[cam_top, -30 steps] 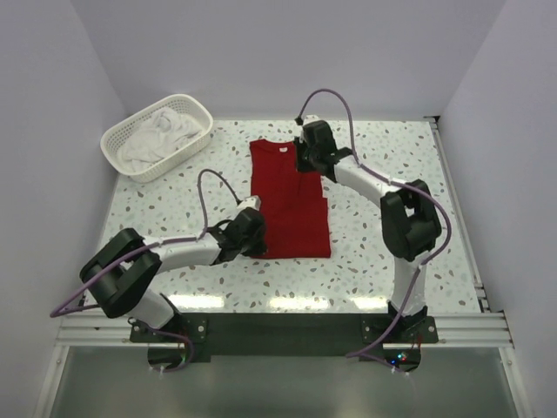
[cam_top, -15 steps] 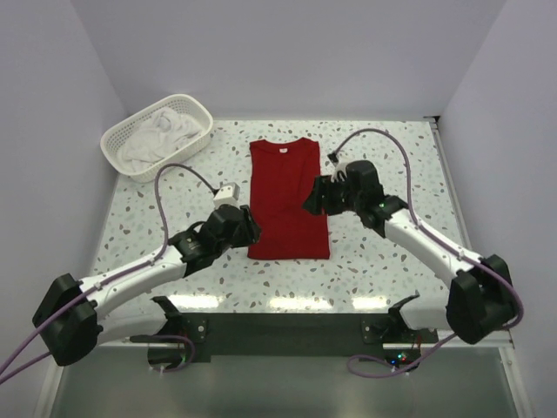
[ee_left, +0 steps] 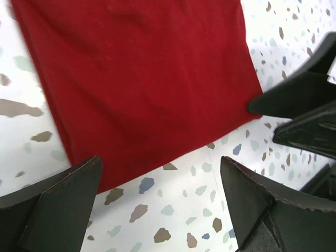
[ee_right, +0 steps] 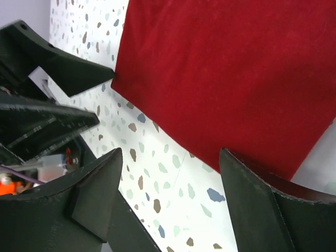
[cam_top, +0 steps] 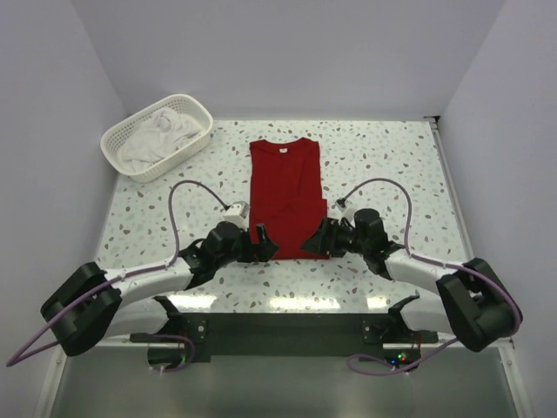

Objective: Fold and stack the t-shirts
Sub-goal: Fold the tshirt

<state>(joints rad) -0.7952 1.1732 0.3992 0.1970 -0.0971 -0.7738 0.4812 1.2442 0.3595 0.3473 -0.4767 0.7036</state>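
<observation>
Top external view, left to right: a white plastic basket (cam_top: 183,153) sits at the far left corner of the speckled table (cam_top: 383,165), with the white t-shirts (cam_top: 161,131) bundled inside it. Nearer the arms, the left gripper (cam_top: 264,244) lies low at the near left corner of the red t-shirt (cam_top: 285,187), its jaws spread wide and holding nothing. The red t-shirt lies flat in the middle of the table, folded into a long narrow strip. Its collar and small white label (cam_top: 282,149) are at the far end and its hem points toward the arms. At its near right corner the right gripper (cam_top: 319,242) is also low, jaws parted and empty. The two grippers face each other across the hem.

Left wrist view: its fingers (ee_left: 63,205) stand wide apart above the speckled surface, one overlapping the shirt's edge. The cloth between them lies smooth. A dark fingertip of the right gripper sits at the far corner of the hem; whether it touches cannot be told.

Right wrist view: its fingers (ee_right: 92,199) are likewise apart, the shirt's hem running past their tips, with the left gripper's tip at the opposite corner.
</observation>
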